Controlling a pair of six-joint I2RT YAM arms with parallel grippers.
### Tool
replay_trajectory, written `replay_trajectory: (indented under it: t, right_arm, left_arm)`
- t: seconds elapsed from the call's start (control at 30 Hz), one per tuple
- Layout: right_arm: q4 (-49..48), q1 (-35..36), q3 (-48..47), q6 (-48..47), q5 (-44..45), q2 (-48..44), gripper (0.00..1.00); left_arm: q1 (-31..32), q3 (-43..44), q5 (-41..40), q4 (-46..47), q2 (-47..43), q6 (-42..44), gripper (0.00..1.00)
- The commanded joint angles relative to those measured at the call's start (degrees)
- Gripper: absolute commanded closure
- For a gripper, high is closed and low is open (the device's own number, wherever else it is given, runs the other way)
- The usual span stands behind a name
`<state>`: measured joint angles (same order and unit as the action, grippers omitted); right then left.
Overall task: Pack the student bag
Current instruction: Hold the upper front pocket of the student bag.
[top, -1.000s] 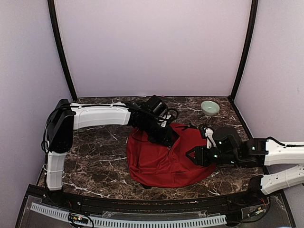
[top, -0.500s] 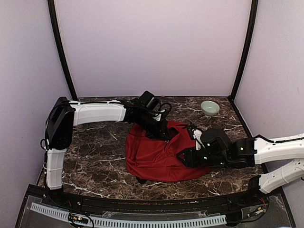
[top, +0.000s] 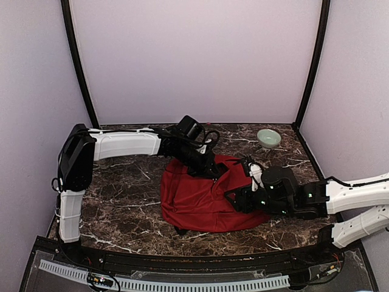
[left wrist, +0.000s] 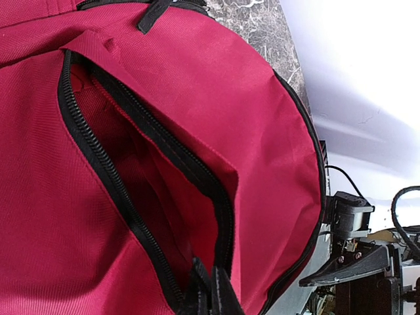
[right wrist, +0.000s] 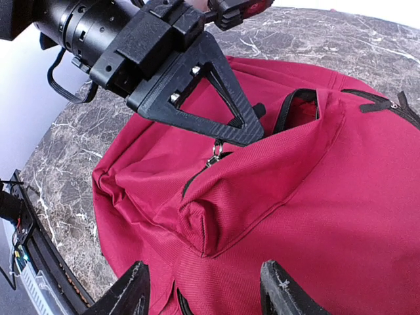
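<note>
The student bag (top: 200, 201), a large red backpack with black zippers, lies flat in the middle of the marble table. My left gripper (top: 211, 171) is shut on the zipper pull of the bag's open front pocket and holds it up. In the left wrist view the closed fingertips (left wrist: 211, 296) pinch the pull of the black zipper (left wrist: 98, 164), and the pocket's red inside shows. My right gripper (top: 233, 196) is open and empty, low over the bag's right half. In the right wrist view its gripper (right wrist: 207, 292) frames the raised pocket corner (right wrist: 210, 223), with the left gripper (right wrist: 190, 85) above it.
A pale green bowl (top: 268, 137) stands at the back right of the table. The left arm (top: 127, 145) stretches across the back left. A black rail (top: 182, 261) runs along the table's near edge.
My right gripper has moved left, further over the bag. My left gripper has moved the zipper pull back, and the bag has flattened and shifted slightly.
</note>
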<state>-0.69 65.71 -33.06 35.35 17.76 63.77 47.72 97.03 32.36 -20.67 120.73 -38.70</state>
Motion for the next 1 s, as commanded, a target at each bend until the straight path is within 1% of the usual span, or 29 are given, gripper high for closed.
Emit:
replay_trajectory:
  t: [0.0,0.13,0.33,0.43,0.53,0.6,0.7,0.8,0.9,0.93,0.97]
  right_arm:
    - [-6.83,0.47,0.97,-1.7,3.12,0.39,0.42]
    - [-9.49,0.32,-1.05,-4.09,1.95,4.18,0.42]
    - [-11.1,0.37,-5.73,-5.26,-0.25,13.46,0.44]
    - [-11.49,-0.29,-6.54,-3.75,0.83,16.4,0.49]
    - [-12.5,-1.76,-6.89,-3.42,0.01,18.36,0.5]
    - [-12.63,-2.6,-6.99,-3.59,1.17,19.34,0.53]
    - [-11.64,-3.78,-7.78,-3.32,4.14,20.32,0.6]
    - [-10.91,-4.81,-9.51,-3.36,5.96,21.43,0.61]
    - [-11.81,-5.07,-11.11,-4.91,3.83,23.13,0.61]
    - [-12.12,-5.08,-11.62,-5.49,2.54,23.85,0.63]
    - [-12.33,-5.09,-12.04,-5.86,1.06,24.46,0.68]
  left_arm:
    - [-0.84,2.05,0.22,3.04,-2.16,-0.85,1.0]
    - [-0.83,3.05,-0.63,3.21,-2.16,-2.31,1.0]
    - [-0.87,3.91,-1.22,3.41,-2.16,-5.07,1.0]
    - [-0.86,4.07,-1.23,3.09,-2.22,-5.42,1.0]
    - [-0.88,3.96,-0.77,3.23,-2.18,-5.83,1.0]
    - [-0.87,3.95,-0.51,3.2,-2.17,-6.09,1.0]
    - [-0.87,3.95,-0.01,3.64,-2.25,-6.66,1.0]
    - [-0.87,3.91,0.25,3.96,-2.27,-7.17,1.0]
    - [-0.87,3.9,0.37,4.48,-2.17,-7.6,1.0]
    - [-0.88,3.87,0.49,4.76,-2.16,-7.8,1.0]
    - [-0.86,3.87,0.51,5.02,-2.16,-8.01,1.0]
